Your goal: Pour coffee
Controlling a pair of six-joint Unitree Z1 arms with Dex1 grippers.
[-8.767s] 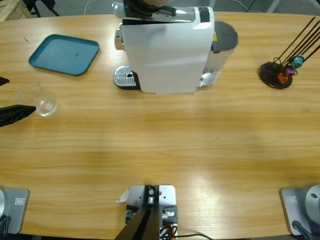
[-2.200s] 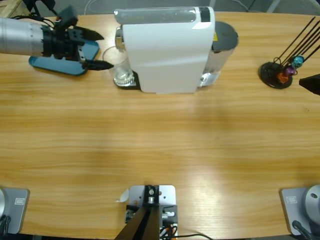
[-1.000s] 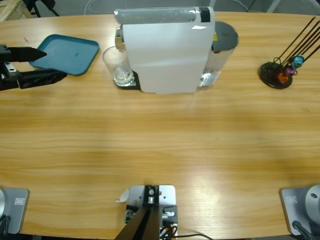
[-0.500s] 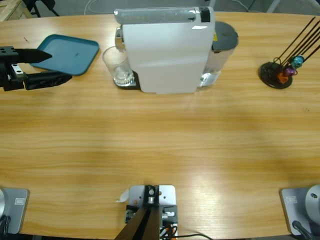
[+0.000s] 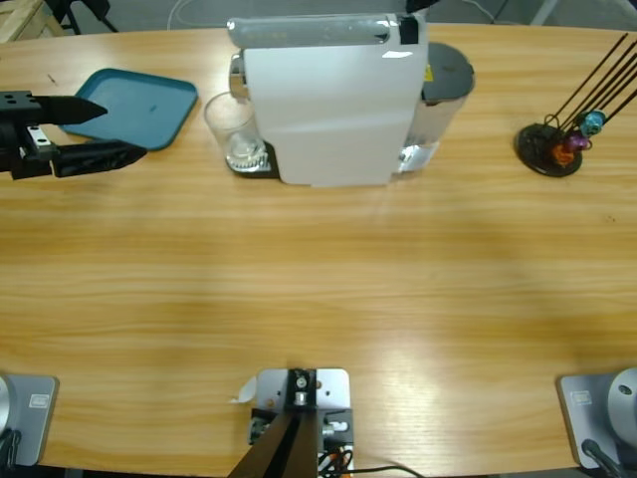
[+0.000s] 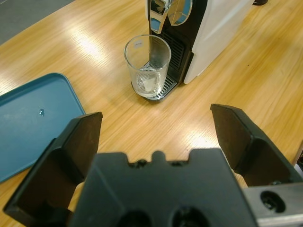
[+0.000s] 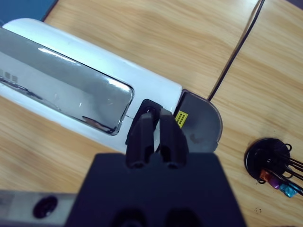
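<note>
A clear glass tumbler (image 5: 232, 131) stands on the drip tray of a white coffee machine (image 5: 328, 95), apparently empty of coffee. The left gripper (image 5: 114, 129), jaws spread wide and holding nothing, hovers over the wooden tabletop (image 5: 318, 289) beside a teal tray (image 5: 129, 108). The right gripper (image 7: 156, 124), jaws pressed together, hangs above the machine's top. A capsule stand (image 5: 552, 147) sits far right.

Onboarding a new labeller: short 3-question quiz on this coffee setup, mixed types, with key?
1. True or false: the glass stands on the coffee machine's drip grate.
2. Which tool is shut: (a) left tool or (b) right tool?
3. Fill in: the tray's colour is ____.

Key: 1 true; 2 b, it is poised over the machine's top, while the left one is open and holds nothing; 3 teal.
</note>
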